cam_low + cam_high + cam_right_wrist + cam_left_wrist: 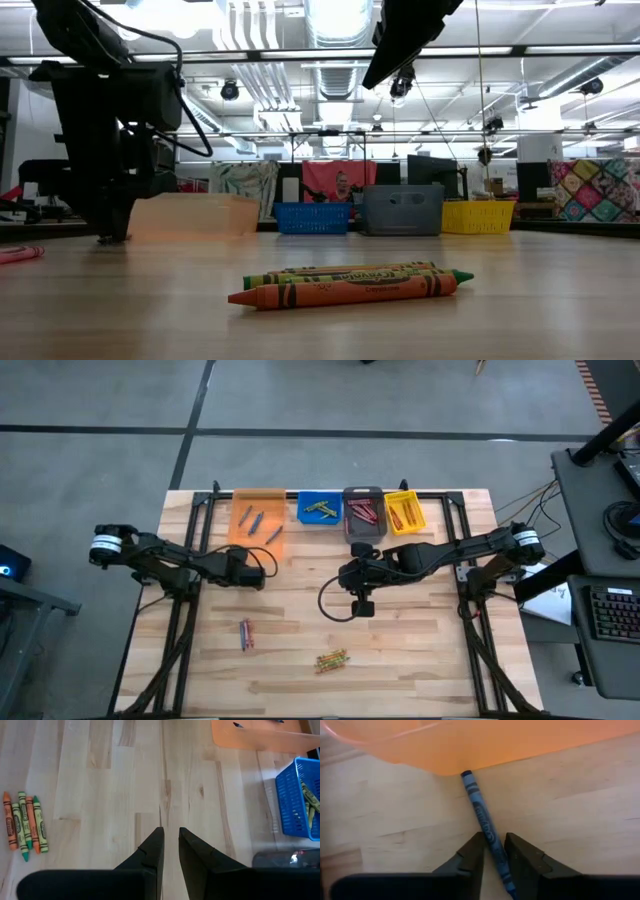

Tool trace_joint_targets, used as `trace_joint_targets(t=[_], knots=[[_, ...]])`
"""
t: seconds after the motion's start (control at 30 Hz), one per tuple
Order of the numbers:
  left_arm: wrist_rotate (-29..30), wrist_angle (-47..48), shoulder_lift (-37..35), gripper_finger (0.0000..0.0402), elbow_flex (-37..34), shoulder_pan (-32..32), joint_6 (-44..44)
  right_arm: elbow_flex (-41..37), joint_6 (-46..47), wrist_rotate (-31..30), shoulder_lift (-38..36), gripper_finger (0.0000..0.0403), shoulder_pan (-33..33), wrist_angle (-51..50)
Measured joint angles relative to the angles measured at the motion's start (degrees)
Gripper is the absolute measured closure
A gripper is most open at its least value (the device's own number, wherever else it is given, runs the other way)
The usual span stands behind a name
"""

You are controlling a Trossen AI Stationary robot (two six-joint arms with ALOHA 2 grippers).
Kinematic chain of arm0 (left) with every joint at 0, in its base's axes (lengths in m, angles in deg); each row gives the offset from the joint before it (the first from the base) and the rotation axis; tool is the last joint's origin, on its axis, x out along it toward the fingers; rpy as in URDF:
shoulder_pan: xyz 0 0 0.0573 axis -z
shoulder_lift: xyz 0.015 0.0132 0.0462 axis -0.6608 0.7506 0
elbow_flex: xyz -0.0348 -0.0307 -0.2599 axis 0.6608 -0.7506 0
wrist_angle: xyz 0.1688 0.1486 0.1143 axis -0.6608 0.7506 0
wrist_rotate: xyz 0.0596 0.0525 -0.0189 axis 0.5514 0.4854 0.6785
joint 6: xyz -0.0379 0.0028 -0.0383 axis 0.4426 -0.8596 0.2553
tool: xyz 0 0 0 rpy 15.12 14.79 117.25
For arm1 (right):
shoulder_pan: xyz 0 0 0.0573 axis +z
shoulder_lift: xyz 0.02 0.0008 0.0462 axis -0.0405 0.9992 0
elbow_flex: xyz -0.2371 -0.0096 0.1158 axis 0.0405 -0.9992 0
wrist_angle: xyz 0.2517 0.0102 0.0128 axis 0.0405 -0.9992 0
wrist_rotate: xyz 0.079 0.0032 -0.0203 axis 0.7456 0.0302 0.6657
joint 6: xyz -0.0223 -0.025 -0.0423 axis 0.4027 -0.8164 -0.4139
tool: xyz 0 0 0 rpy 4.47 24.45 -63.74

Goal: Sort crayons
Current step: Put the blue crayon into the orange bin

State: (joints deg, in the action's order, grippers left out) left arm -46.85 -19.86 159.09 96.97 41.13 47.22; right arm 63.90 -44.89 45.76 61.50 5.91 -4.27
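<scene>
A blue crayon (482,812) lies on the wooden table with its far tip against the orange bin (470,745). My left gripper (494,837) is down at the table, just in front of that bin (258,518), closing on the crayon. My right gripper (362,606) hangs above the table's middle, its fingers (152,847) nearly together with nothing between them. A bundle of green and orange crayons (332,659) lies near the front edge. A red and a blue crayon (245,633) lie to its left. My left gripper is closing on the blue crayon between its two fingers at the near part of its paper-wrapped shaft (495,847). The fingers come steeply from above and lie across it. The crayon lies flat on the table, slanting a little between the fingers.
Along the far edge stand the orange bin with blue crayons, a blue bin (320,510) with green ones, a grey bin (363,515) with red ones and a yellow bin (403,512) with orange ones. A figure printed on a red cloth shows beyond the table.
</scene>
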Motion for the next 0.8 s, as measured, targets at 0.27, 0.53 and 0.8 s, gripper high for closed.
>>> trace_joint_targets(t=[0.27,0.53,0.8], knots=[[-1.65,0.47,-1.84,0.0394,-0.19,0.8,-0.25,0.0,0.47,0.0,0.02,0.0355,0.0,-0.12],[-9.28,4.69,-7.48,0.04,1.53,4.76,0.68,0.0,1.07,0.0,0.02,0.0355,0.0,-2.19],[-8.44,8.69,-13.61,0.0401,10.78,9.85,-1.47,0.0,1.44,0.0,0.02,0.0355,0.02,-2.62]])
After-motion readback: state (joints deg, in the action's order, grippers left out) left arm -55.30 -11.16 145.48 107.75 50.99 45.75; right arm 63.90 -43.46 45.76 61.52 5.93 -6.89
